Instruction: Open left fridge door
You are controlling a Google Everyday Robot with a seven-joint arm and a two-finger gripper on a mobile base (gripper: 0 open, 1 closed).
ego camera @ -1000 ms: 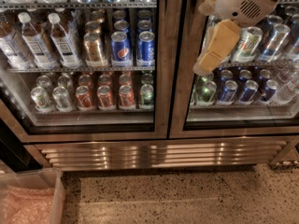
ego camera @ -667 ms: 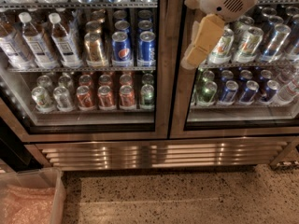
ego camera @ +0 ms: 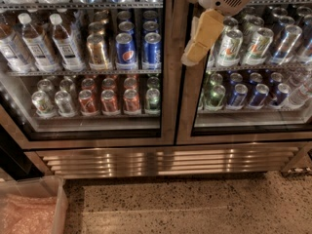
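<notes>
The fridge fills the view, with its ribbed steel grille at the bottom. The left fridge door is shut; its steel frame surrounds glass showing clear water bottles and blue Pepsi cans. My gripper, tan under a white arm housing, hangs at the top centre-right. It sits in front of the right door's left frame, just right of the seam between the two doors. Whether it touches the frame does not show.
The right glass door shows green-and-white and silver cans. A clear plastic bin with pinkish contents stands on the speckled floor at the lower left. A dark gap lies left of the fridge.
My gripper has moved left, from in front of the right door's cans to the steel frame beside the centre seam. The doors have not moved.
</notes>
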